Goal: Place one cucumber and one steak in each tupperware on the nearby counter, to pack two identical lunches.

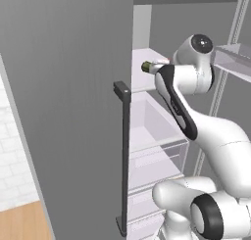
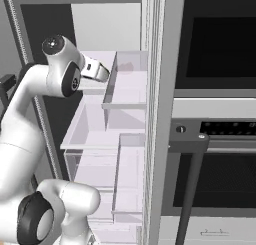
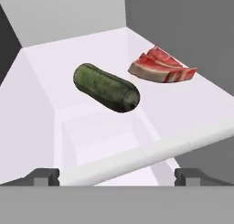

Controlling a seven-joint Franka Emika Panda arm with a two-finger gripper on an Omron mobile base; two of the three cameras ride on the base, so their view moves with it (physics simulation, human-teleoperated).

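While the hand (image 3: 117,176) hovers with its jaws spread wide and holding nothing, the dark green cucumber (image 3: 107,88) lies on a pale fridge shelf (image 3: 201,109) straight ahead at 12 o'clock, and the red-pink steak (image 3: 162,67) rests just beside it at about 2 o'clock, apart from it.

Dark green cucumber (image 3: 106,88) beside red-pink steak (image 3: 162,67).

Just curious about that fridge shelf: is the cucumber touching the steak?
No, the cucumber lies apart from the steak, with bare white shelf between them.
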